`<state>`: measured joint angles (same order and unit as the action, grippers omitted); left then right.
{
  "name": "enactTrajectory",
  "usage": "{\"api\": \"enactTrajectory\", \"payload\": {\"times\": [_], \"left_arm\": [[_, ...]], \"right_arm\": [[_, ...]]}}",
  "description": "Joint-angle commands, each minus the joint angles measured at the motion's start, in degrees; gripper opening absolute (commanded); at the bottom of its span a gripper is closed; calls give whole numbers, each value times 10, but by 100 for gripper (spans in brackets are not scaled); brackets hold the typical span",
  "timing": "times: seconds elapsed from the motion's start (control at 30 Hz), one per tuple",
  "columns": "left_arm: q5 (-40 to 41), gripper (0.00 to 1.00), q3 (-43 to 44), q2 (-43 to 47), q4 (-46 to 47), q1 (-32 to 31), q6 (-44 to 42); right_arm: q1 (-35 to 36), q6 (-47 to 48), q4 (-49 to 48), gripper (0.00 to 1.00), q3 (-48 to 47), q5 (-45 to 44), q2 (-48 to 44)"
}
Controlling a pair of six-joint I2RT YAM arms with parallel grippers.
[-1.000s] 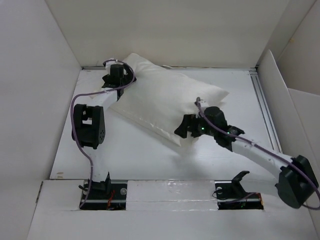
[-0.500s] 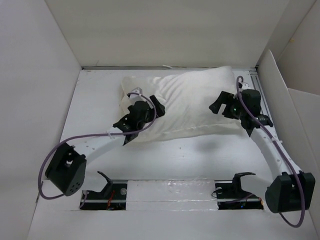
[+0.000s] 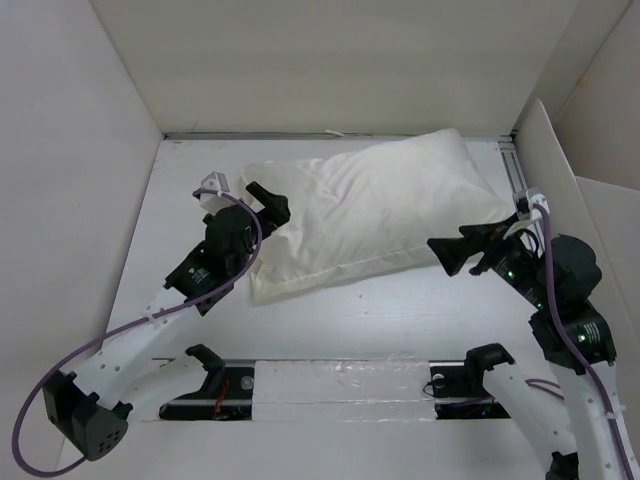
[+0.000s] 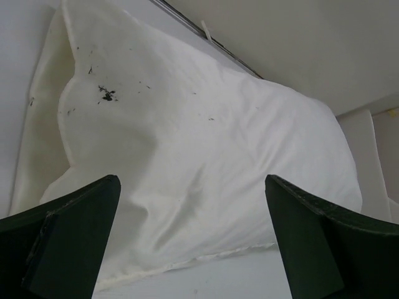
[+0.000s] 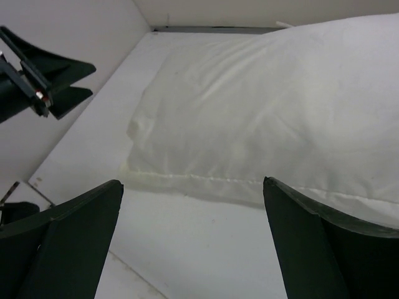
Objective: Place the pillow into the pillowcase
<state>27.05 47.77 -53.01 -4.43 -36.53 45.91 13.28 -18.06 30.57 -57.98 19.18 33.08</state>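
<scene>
Specks (image 4: pixel 107 94) on the pillowcase (image 4: pixel 206 168) show only in left wrist view.

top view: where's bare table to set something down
Free: table strip between the pillowcase and the arm bases; far-left corner, left of the left tool. Crowded: far right, pillowcase reaches the rail, right tool close by.

The two arms were built of white tubular links (image 3: pixel 130 340) dotted with small dark holes, joined by blocky black joint housings (image 3: pixel 85 425). A thin purple cable (image 3: pixel 245 225) looped loosely along each arm behind its hand. The left hand (image 3: pixel 272 205) and right hand (image 3: pixel 445 255) were matt black, with broad, flat, angular fingers (image 4: pixel 68 237). A small white camera (image 3: pixel 212 183) sat just behind the left hand.
</scene>
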Motion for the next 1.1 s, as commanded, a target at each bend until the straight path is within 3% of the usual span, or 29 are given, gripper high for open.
{"api": "enactTrajectory", "payload": {"times": [0.0,0.13,0.3,0.5,0.7,0.9,1.07], "left_arm": [[2,100,41,37,-46,0,-23],[-72,100,63,78,-62,0,-57],[-72,100,86,140,-127,0,-78],[-13,100,187,209,-331,0,-118],[28,100,294,308,-485,5,-101],[44,100,296,357,-473,5,-161],[3,100,253,421,-386,5,-209]], "right_arm": [[11,25,70,100,-24,38,-30],[11,49,145,100,-106,-31,-79],[17,84,238,100,-208,-159,-79],[36,84,294,100,-268,-182,-108],[64,90,322,100,-315,-201,-116],[85,90,317,100,-306,-245,-116],[109,90,317,100,-289,-274,-116]]}}
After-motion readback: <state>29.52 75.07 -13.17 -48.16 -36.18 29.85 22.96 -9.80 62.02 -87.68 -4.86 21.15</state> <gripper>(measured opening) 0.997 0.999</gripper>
